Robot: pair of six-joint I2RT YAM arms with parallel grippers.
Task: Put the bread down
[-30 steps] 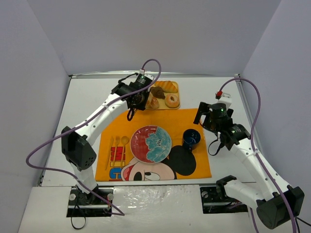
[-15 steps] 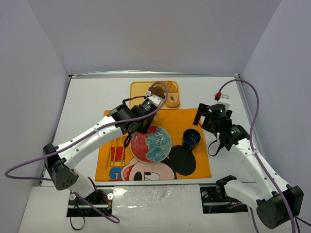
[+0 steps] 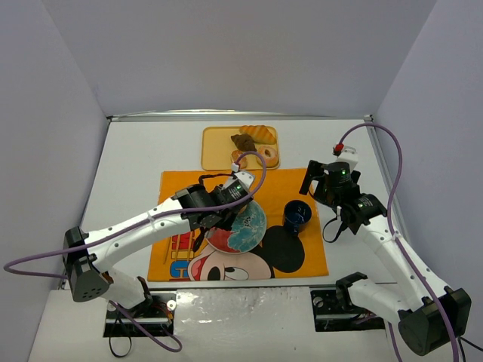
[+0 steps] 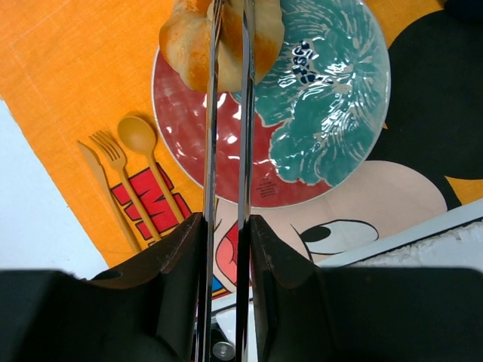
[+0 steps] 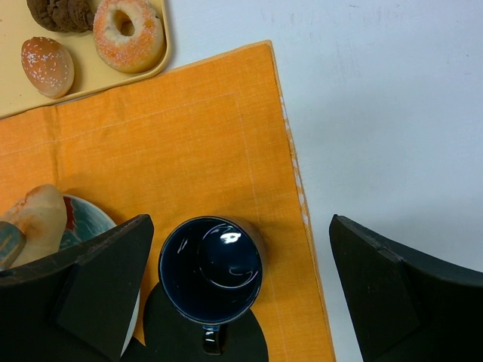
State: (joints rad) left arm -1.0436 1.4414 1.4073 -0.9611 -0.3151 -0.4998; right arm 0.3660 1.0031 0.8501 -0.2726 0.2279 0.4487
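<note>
Within the last second the left gripper (image 4: 228, 45) had carried the bread (image 4: 185, 41) from the tray (image 3: 215, 147) by the far edge of the counter to above the plate (image 4: 324, 113), nearer the near edge, so I judged that only the setting down remained. Its fingers were almost closed, pinching the bread over the plate's rim; whether it touched the plate I could not tell. The right gripper (image 3: 315, 183) was wide open and held nothing.

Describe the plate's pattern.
The plate is dark red with a glossy teal splash; best in the left wrist view.
</note>
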